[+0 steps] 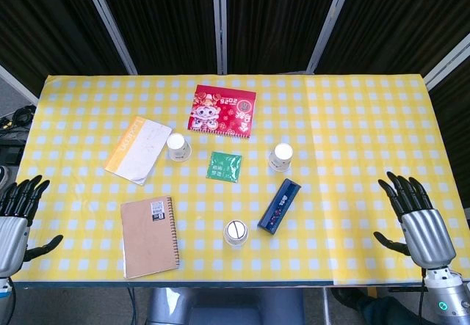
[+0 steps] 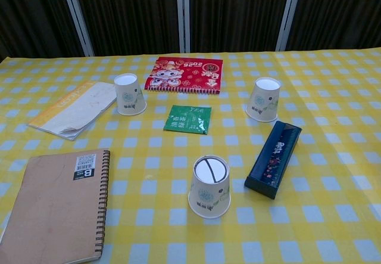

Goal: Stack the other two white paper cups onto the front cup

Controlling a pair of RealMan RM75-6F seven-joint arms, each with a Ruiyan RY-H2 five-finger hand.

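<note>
Surface [image 1: 367, 105]: yellow checked cloth. Brown notebook [image 1: 149, 236] front left; red calendar [image 1: 222, 110] at back. Left hand [image 1: 17, 218] and right hand [image 1: 413, 215]: fingers apart, empty, at either edge. Three cups, upside down: front cup [image 1: 236, 232] centre, left cup [image 1: 178, 147] and right cup [image 1: 280, 156] behind it, well apart.

Bright even overhead light, soft short shadows, sharp focus, dark backdrop.
</note>
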